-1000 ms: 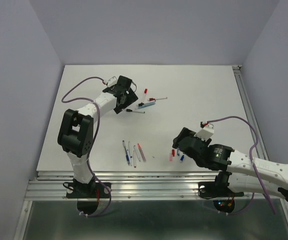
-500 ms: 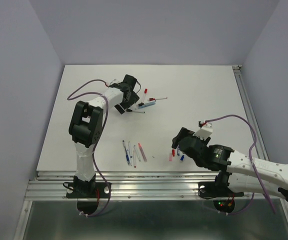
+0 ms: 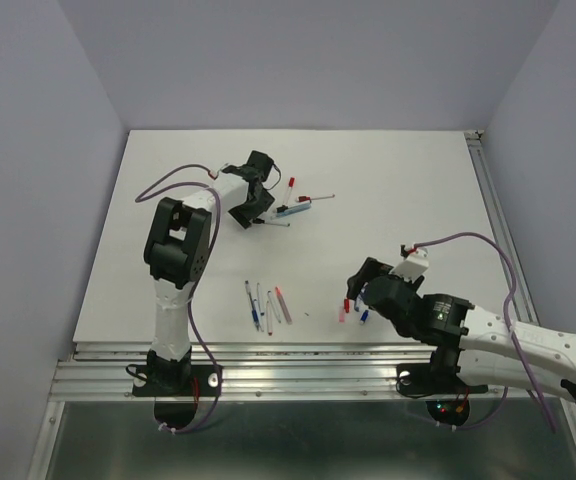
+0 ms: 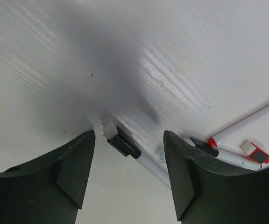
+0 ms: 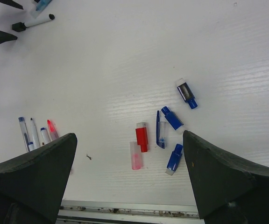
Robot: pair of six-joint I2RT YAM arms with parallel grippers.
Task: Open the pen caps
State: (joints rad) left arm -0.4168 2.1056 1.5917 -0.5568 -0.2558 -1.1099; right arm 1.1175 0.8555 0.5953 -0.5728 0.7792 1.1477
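A: What is at the left of the table (image 3: 408, 180)?
B: The left gripper (image 4: 128, 156) hangs low at the far side, left of centre, jaws apart and clamped on nothing; a white pen (image 4: 151, 169) runs through the gap between its fingers (image 4: 71, 170); the black cap (image 4: 123, 145) sits on the end of that pen, right between the fingertips, touching neither finger in the wrist view
A: And next to that?
B: Just to the right lie red-ended pens (image 4: 246, 125), close together
A: Nearer the front edge?
B: A short row of bare-tipped pens (image 5: 34, 134) lies side by side, well apart from the far group; right of them is a loose cluster of caps off their pens; a red cap (image 5: 142, 136) with a pink cap (image 5: 135, 161) just beside it, and several blue caps (image 5: 172, 117) to their right
A: And the right arm?
B: The right gripper (image 5: 127, 140) hovers over that cluster, jaws spread wide, holding nothing; the loose caps lie on the table below the gap
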